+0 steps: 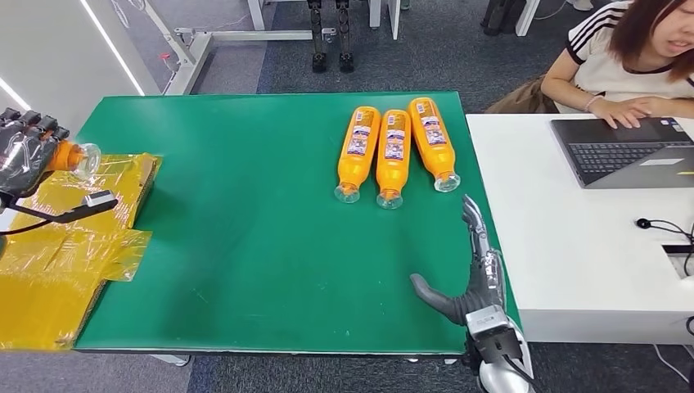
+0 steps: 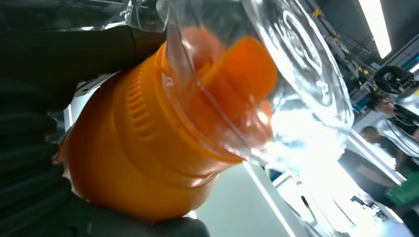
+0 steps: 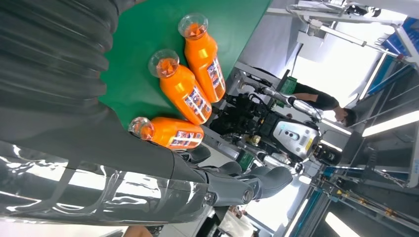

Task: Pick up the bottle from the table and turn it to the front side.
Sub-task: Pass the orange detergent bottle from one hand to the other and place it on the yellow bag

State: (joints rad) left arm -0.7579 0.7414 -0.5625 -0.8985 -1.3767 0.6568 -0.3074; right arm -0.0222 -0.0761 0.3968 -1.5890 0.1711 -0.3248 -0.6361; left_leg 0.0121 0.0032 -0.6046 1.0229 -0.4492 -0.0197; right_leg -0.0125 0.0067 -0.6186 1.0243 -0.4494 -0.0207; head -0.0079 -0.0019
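Looking down from the head view, an orange plastic bottle with a clear cap (image 1: 75, 157) is held in the left hand (image 1: 24, 151) at the far left, above crinkled yellow plastic sheeting (image 1: 57, 262) beside the green table mat (image 1: 245, 246). Three more orange labelled bottles (image 1: 394, 155) are laid side by side on the mat. The right hand (image 1: 468, 274) is seen released, fingers extended, at the mat's right edge near a white desk (image 1: 573, 246) with a laptop (image 1: 622, 151), where a person (image 1: 630, 57) is seated.

From the left wrist view, the held bottle (image 2: 148, 148) is seen close up, wrapped by dark fingers (image 2: 29, 158).

From the right wrist view, the three bottles (image 3: 185, 94) are seen on the mat beyond the empty right hand (image 3: 237, 185).
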